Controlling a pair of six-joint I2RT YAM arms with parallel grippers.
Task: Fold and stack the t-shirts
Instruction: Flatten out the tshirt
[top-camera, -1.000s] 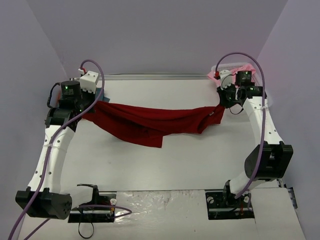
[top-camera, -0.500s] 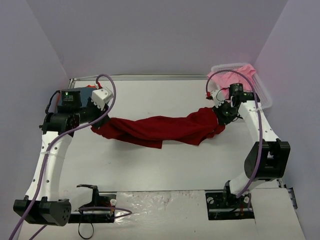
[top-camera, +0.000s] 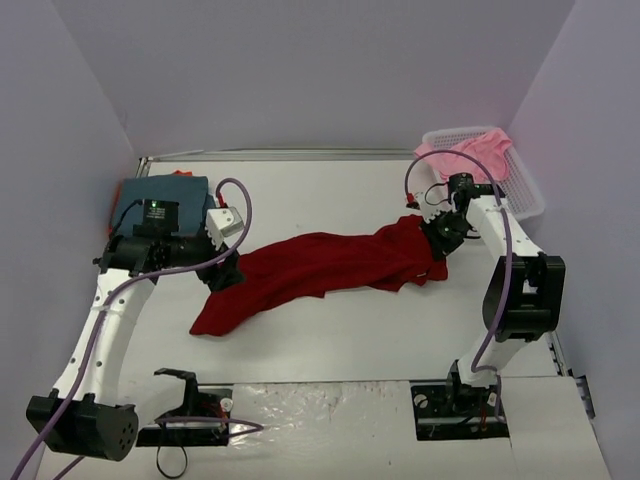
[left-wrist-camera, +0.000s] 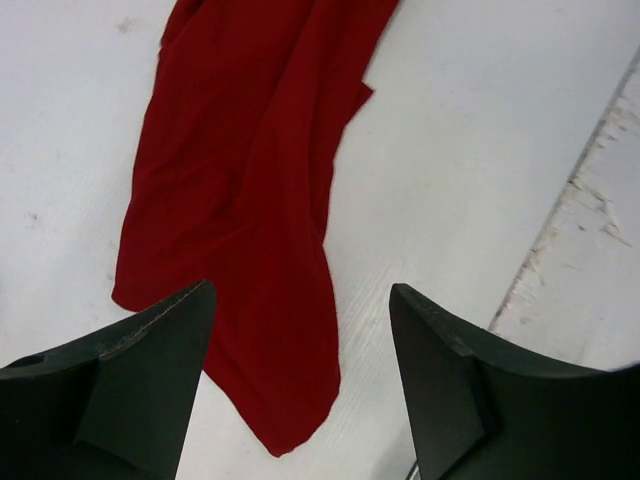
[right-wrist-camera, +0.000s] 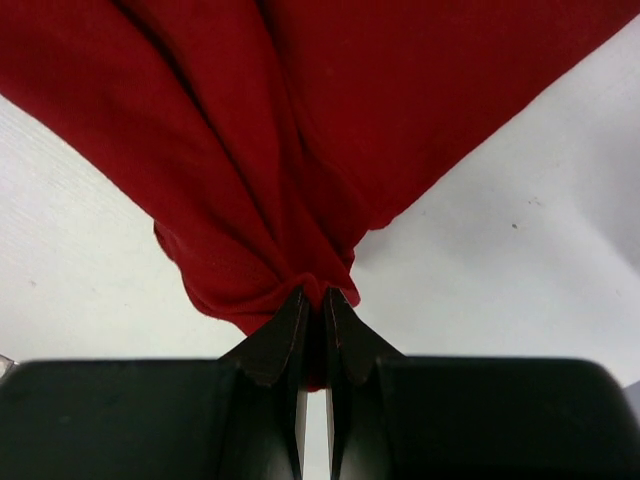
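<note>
Dark red t-shirt (top-camera: 320, 268) stretched out in a long, bunched band across the middle of the white table (top-camera: 350, 330). Long axis diagonal in the top view: near-left end low and toward the arm bases, far-right end higher and toward the right arm. Near-left end spread flat into a rounded lobe on the table surface; remainder gathered in lengthwise folds, narrowing toward the right.

Left gripper (top-camera: 222, 275) just above the band near its left end, fingers (left-wrist-camera: 150, 380) parted wide with nothing between them. In the left wrist view, cloth (left-wrist-camera: 250, 200) lying flat on the table below and beyond the fingertips, apart from both; the lobe's tip falls in the gap between the two dark fingers but clearly lower, on the table.

Right gripper (top-camera: 437, 238) at the far-right end of the band, clenched on the cloth. In the right wrist view, fingers (right-wrist-camera: 275, 345) pressed nearly together with a pinch of red fabric (right-wrist-camera: 300, 150) caught between the tips; folds fan outward from that pinch away from the camera. That end bunched at the gripper; whether lifted off the table cannot be told.

Farther back on the left, teal-blue t-shirt (top-camera: 150, 195) folded flat near the table's far-left corner, partly behind the left arm; a sliver of orange cloth (top-camera: 181, 174) showing at its far edge.

Farthest right, white basket (top-camera: 525, 195) at the table's far-right corner, light pink t-shirt (top-camera: 465, 155) heaped in it and draped over its near-left rim.
</note>
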